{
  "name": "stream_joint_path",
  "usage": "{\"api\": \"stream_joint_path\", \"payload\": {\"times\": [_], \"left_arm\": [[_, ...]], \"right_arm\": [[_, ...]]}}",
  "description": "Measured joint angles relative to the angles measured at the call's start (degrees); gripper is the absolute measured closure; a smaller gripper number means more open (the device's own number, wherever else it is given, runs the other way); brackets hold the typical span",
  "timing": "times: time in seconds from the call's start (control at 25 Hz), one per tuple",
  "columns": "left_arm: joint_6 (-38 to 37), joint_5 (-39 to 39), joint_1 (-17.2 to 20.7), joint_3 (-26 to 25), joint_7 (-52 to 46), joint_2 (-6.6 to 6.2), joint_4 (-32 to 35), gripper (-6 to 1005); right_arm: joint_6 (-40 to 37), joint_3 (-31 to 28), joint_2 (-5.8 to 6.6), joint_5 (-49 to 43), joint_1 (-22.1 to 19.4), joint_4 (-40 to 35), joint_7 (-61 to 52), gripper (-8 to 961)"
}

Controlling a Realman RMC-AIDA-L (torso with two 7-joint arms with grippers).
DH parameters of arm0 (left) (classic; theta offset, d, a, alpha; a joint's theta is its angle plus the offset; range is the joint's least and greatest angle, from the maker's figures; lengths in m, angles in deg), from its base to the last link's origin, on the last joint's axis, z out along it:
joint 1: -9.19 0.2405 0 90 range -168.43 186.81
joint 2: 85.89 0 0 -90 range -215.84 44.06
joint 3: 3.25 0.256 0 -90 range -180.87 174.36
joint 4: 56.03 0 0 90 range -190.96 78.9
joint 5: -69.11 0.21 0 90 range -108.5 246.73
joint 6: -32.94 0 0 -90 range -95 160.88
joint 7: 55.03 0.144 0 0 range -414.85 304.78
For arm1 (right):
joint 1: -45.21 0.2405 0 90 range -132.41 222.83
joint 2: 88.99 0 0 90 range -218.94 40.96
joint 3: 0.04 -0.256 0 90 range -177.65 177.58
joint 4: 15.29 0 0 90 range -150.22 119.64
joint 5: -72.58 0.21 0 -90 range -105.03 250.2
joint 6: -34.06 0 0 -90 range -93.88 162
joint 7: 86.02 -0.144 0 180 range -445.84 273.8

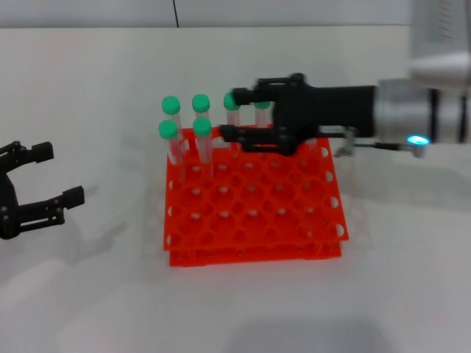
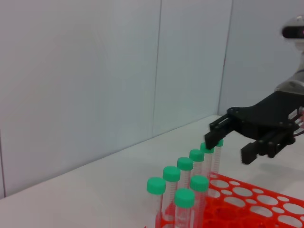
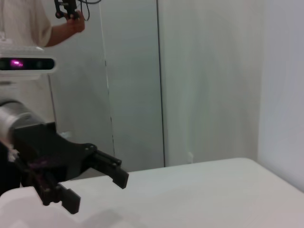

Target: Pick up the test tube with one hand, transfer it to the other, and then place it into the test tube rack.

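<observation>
The orange-red test tube rack (image 1: pixel 250 202) stands mid-table with several green-capped tubes upright in its far rows. My right gripper (image 1: pixel 230 115) reaches in from the right over the rack's back, open, with no test tube between its fingers. The left wrist view shows this right gripper (image 2: pixel 229 148) at the far end of the row of tubes (image 2: pixel 185 164). My left gripper (image 1: pixel 60 173) hangs open and holds nothing, at the table's left, apart from the rack. It also shows in the right wrist view as the left gripper (image 3: pixel 96 191).
Two more tubes (image 1: pixel 202 127) stand in the row nearer me at the rack's left. The white table (image 1: pixel 243 309) spreads around the rack. A grey wall panel (image 2: pixel 95 71) lies beyond the table. A person (image 3: pixel 28 23) stands in the background.
</observation>
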Motion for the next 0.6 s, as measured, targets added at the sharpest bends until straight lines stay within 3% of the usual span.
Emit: {"api": "stream_joint_path", "payload": {"times": [0.12, 0.36, 0.6], "left_arm": [[-0.01, 0.03, -1.1, 0.0, 0.46, -0.65, -1.79, 104], [-0.42, 0.59, -3.89, 0.23, 1.9, -3.28, -7.91, 104], [-1.13, 2.99, -4.65, 0.43, 3.14, -3.76, -8.75, 105]], "right_arm": [[-3.2, -3.3, -0.02, -0.5, -3.33, -0.03, 2.48, 347], [-6.58, -7.14, 0.16, -0.57, -9.23, 1.06, 7.56, 345], [-10.33, -10.7, 0.38, -0.62, -11.69, 4.6, 11.07, 338]]}}
